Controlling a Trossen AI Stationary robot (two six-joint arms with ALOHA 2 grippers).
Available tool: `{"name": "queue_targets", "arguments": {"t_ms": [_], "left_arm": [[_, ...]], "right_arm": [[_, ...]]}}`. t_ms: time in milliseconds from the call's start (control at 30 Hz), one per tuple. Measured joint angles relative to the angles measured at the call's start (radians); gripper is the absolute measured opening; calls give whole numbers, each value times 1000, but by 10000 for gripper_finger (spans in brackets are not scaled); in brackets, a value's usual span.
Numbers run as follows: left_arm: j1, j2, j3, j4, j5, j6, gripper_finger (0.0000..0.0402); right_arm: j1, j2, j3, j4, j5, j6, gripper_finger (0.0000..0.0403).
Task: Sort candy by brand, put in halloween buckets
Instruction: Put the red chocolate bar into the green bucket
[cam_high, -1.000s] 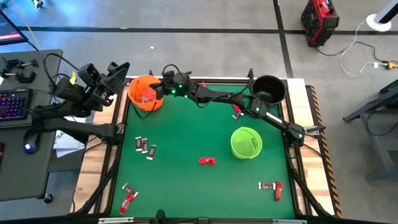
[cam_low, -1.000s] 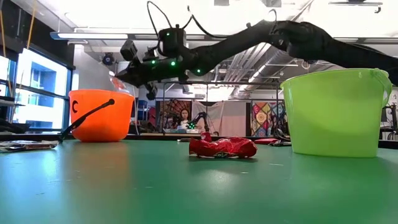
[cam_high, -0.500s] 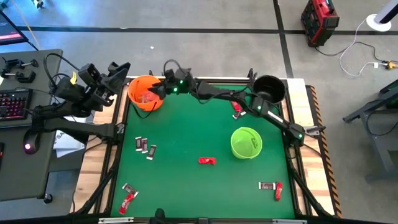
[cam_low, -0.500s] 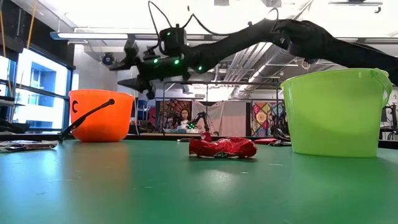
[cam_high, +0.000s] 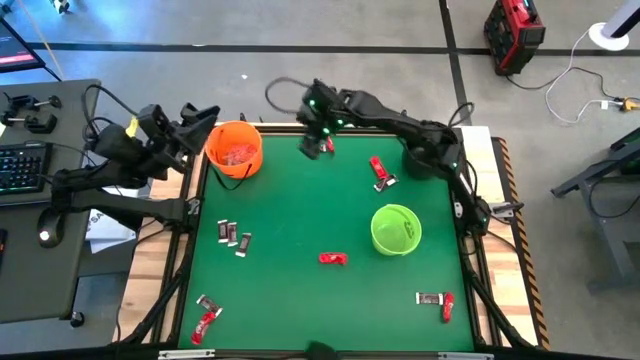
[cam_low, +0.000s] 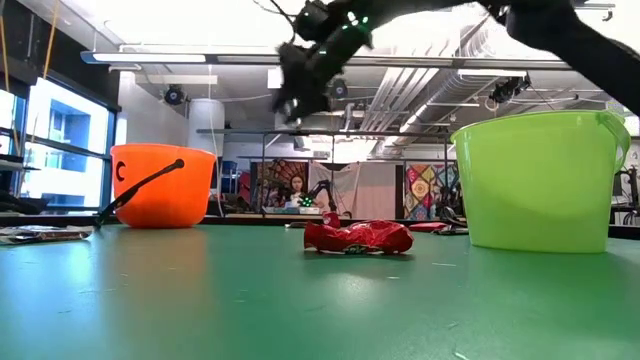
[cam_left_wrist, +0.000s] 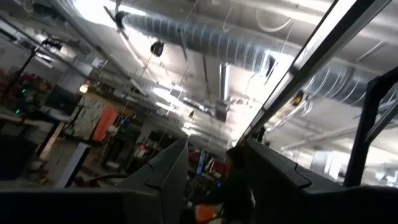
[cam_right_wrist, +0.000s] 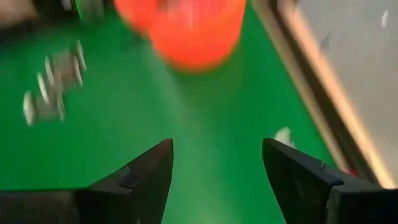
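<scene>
Hovering empty and spread-fingered right of the orange bucket (cam_high: 234, 149), the right gripper (cam_high: 318, 143) seemed between drops, needing another candy next.

We see a grey concrete floor (cam_high: 330, 60) crossed by dark tape lines around the green table (cam_high: 300, 220). A red case (cam_high: 514, 34) sits beyond its far right corner. Ceiling ducts (cam_low: 420, 85) and bright windows (cam_low: 55, 135) fill the room.
</scene>
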Motion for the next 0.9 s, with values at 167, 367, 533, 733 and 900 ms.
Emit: {"name": "queue_targets", "arguments": {"t_ms": [167,367,533,733,900], "left_arm": [[0,7,0,-91,0,-1,147],[-2,6,0,-272,65,-55,147],[-2,61,0,-541,151,-100,147],[7,375,-2,-671,434,-15,147],[-42,656,-1,-694,491,134,153]], "right_arm": [[52,-96,-157,-198,2,-68,238],[168,-370,-614,-30,-18,-9,238],[289,-660,-899,105,67,203,238],[434,-895,-1011,146,347,479,238],[503,-993,-1025,92,491,590,238]]}}
